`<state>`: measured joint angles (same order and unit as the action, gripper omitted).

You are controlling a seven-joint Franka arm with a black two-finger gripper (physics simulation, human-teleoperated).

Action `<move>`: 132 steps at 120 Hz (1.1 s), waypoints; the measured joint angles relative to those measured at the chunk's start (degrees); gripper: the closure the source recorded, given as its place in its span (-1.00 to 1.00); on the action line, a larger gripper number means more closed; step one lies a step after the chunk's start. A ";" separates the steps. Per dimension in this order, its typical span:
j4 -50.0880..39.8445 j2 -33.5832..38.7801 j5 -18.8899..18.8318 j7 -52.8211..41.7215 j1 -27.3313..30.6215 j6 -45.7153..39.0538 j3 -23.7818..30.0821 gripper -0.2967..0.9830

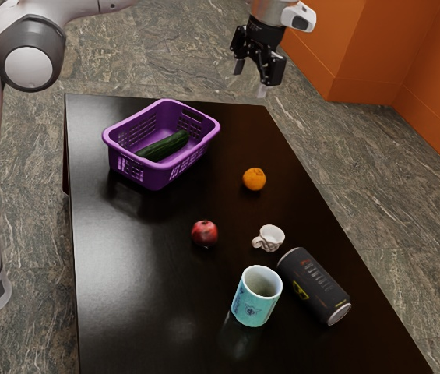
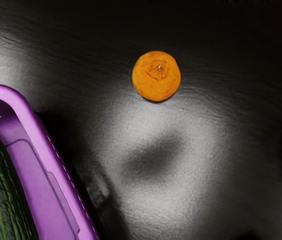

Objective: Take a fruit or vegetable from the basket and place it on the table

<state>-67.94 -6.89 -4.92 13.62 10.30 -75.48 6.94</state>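
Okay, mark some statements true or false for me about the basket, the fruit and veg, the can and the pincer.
1. The cucumber lies inside the purple basket. True.
2. The orange is in the basket too. False: the orange sits on the table, outside it.
3. The dark can stands upright. False: the dark can lies on its side.
4. The pincer is open and holds nothing. True.
5. The red fruit touches the teal mug. False: a gap separates the red fruit from the teal mug.
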 joint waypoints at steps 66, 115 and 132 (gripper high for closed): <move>10.79 2.63 -6.33 0.73 -6.18 5.08 -10.42 -0.53; 4.40 -8.09 5.08 -5.07 3.45 -3.60 -15.12 -0.54; -21.88 8.62 6.43 -6.52 2.84 -9.00 -16.01 -0.54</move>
<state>-89.82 1.73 1.51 7.11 13.14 -84.48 -9.06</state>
